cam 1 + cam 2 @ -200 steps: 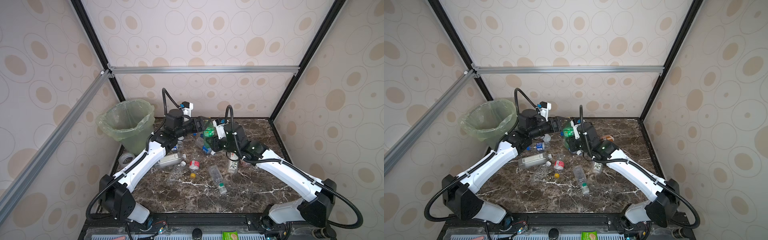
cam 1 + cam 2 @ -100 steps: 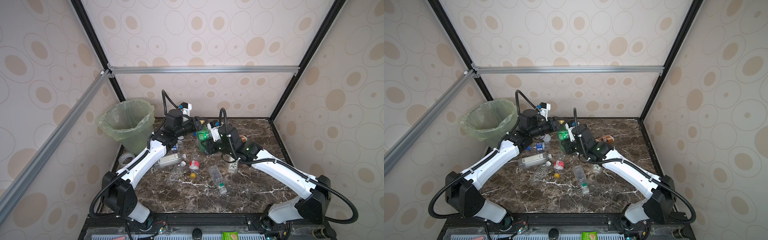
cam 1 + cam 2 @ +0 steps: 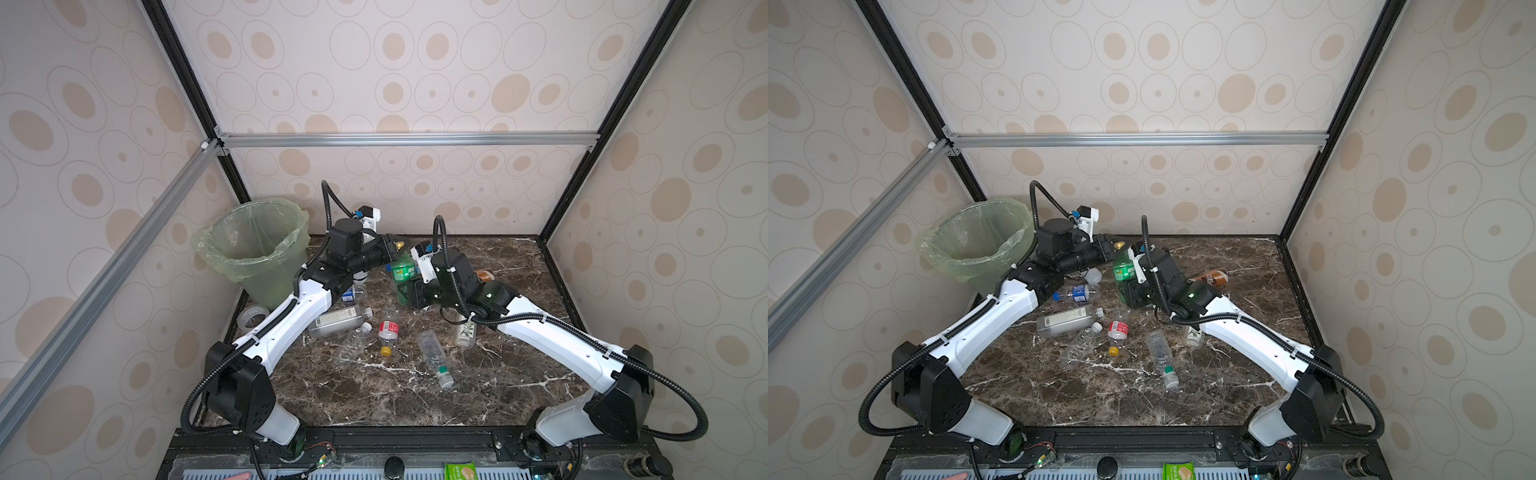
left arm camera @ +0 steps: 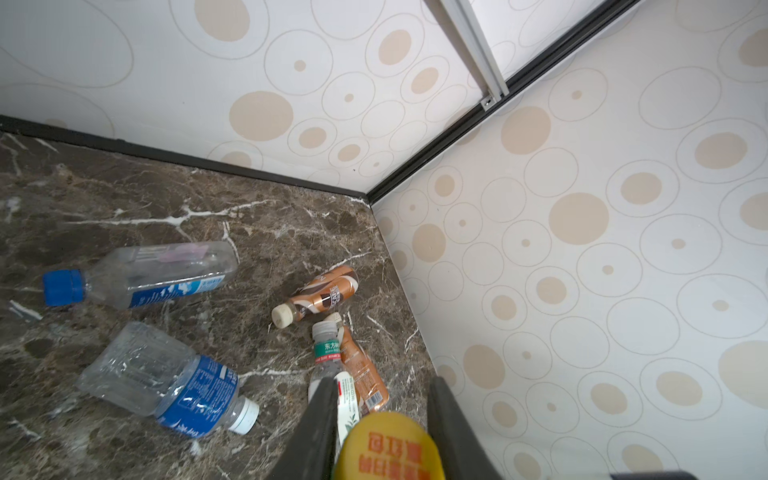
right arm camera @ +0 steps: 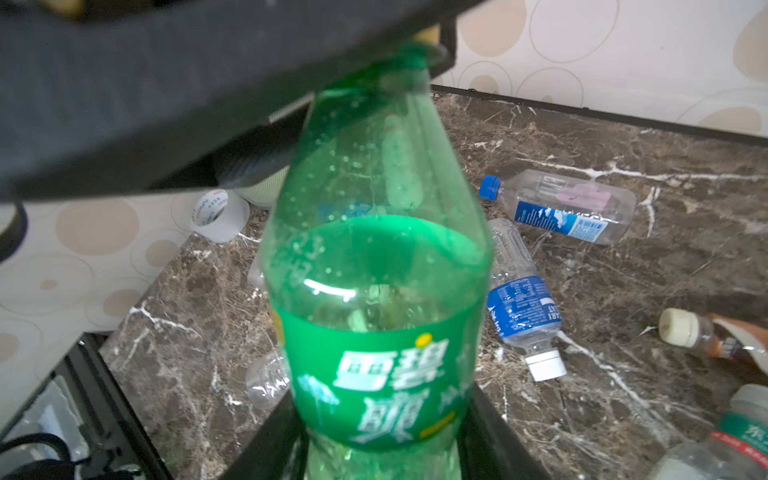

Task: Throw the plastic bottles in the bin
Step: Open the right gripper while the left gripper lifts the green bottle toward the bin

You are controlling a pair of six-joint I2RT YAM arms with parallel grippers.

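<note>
Handover, at a guess: saw green translucent plastic soda bottle [image 5: 374, 257] aloft over the back of dark marble tabletop [image 3: 374, 399], near but apart from translucent bin [image 3: 270, 286] lined with pale green bag [image 3: 216, 253]. Found left gripper [image 4: 382, 386] clamped on its yellow cap [image 4: 388, 449], presumably to carry it binward; found right gripper [image 5: 382, 407] flanking its lower body, could not tell whether gripping. Could not see bottle's base, cut off in wrist view.

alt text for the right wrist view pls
A green bottle fills the centre, its lower body between the jaws of the right gripper, its cap clamped in the left gripper. Behind it, two clear blue-labelled bottles and a tape roll sit on the marble table.
</note>
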